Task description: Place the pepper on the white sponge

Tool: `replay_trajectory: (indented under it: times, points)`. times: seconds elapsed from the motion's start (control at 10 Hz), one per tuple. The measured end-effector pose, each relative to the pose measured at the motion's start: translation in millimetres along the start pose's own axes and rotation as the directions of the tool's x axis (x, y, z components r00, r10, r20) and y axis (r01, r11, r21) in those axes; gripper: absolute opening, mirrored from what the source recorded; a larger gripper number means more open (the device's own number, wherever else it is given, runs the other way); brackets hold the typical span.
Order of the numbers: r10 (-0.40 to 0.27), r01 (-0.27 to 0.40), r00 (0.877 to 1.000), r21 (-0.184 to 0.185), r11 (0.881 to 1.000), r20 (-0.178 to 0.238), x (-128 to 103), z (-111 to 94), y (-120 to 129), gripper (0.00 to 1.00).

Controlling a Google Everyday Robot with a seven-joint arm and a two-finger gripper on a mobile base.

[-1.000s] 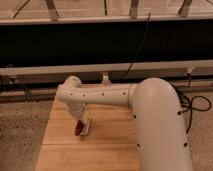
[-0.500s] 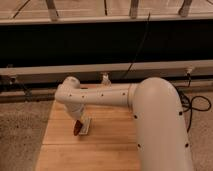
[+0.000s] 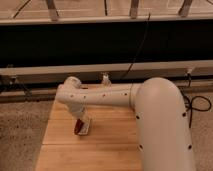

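The pepper (image 3: 78, 127) is a small dark red piece on the wooden table, lying against the left edge of the white sponge (image 3: 86, 128), a small off-white block. My gripper (image 3: 80, 119) reaches down from the white arm's wrist (image 3: 70, 93) and sits directly over the pepper and sponge, a little way above them. The gripper hides the upper part of both. I cannot tell whether the pepper rests on the sponge or beside it.
The light wooden table (image 3: 100, 145) fills the lower middle. The large white arm (image 3: 160, 125) covers its right side. A speckled floor lies to the left. A black wall panel with a cable (image 3: 137, 55) and a rail runs behind the table.
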Motion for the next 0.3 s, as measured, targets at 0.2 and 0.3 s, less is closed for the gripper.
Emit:
replay_trajectory:
  times: [0.2,0.3]
  points:
    - [0.021,-0.021,1.0,-0.003,1.0,-0.015,7.0,-2.6,7.7,0.8]
    - [0.031,-0.032,0.999,-0.004,0.999,-0.02,9.3,-3.5,10.4,0.8]
